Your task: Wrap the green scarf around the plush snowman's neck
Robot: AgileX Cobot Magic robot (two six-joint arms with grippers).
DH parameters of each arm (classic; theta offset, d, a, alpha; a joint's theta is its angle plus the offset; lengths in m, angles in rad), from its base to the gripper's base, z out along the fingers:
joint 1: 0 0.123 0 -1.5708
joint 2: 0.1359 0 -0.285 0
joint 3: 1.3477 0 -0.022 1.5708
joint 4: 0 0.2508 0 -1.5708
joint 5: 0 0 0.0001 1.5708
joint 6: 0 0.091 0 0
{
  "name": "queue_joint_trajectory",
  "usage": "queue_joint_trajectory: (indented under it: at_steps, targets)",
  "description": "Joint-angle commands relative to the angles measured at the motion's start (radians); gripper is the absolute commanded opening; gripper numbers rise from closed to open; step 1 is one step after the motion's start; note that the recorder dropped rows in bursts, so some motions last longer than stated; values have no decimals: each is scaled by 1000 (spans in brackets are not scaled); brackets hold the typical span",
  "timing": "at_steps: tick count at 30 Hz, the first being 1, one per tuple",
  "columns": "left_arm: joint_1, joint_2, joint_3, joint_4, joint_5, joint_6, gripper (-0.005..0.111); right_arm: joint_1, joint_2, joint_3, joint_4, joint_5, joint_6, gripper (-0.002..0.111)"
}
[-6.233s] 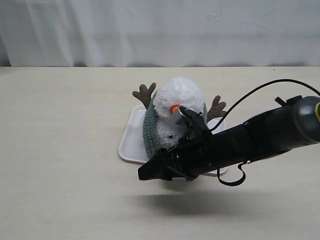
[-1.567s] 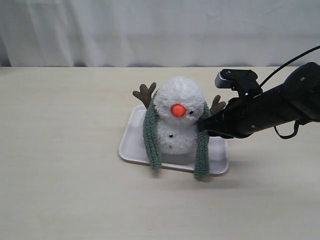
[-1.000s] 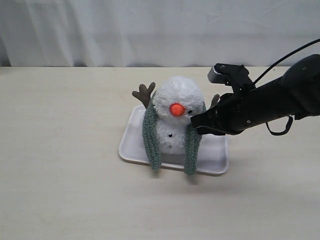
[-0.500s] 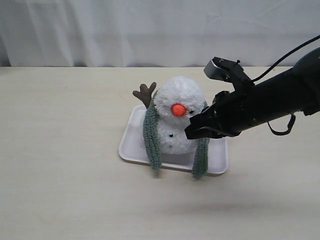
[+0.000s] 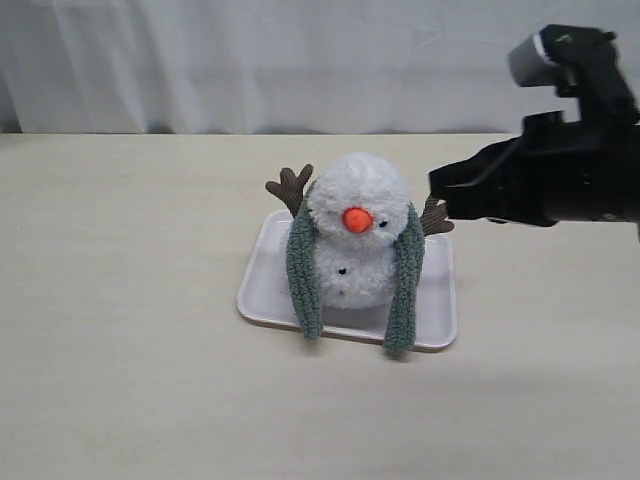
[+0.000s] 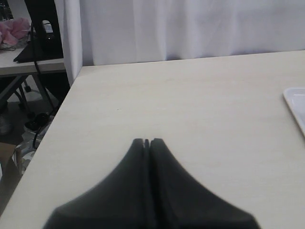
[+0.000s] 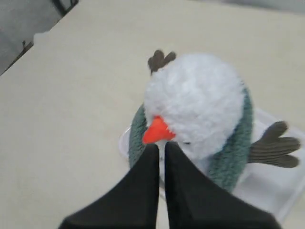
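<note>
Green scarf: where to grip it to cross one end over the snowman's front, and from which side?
Likely the green scarf's hanging end nearest the right gripper, from the front: it dangles loose beside the snowman, tip over the tray's rim.

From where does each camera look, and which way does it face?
Exterior view: raised off the table, facing the curtain; sees snowman on tray; right gripper shows.
Left wrist view: on the left arm, looking across the table; shut left gripper shows.
Right wrist view: on the right arm, looking down at snowman and scarf; shut right gripper shows.
Shared: all three catch the tray.
</note>
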Motion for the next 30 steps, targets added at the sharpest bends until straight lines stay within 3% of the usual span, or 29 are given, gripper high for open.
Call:
queue_joint_trajectory:
  at_steps: [1,6,13,30]
  targets:
    - [-1,-2,3,-2,-10,-2,0,1,-226,105,6,-177,-11,4]
    - [-1,-2,3,-2,-12,-2,0,1,-445,166,23,-250,-7,4]
    - [-1,-2,3,-2,-12,-2,0,1,-675,200,29,-200,-4,4]
    - [-1,-2,3,-2,-12,-2,0,1,-1030,205,27,-89,4,4]
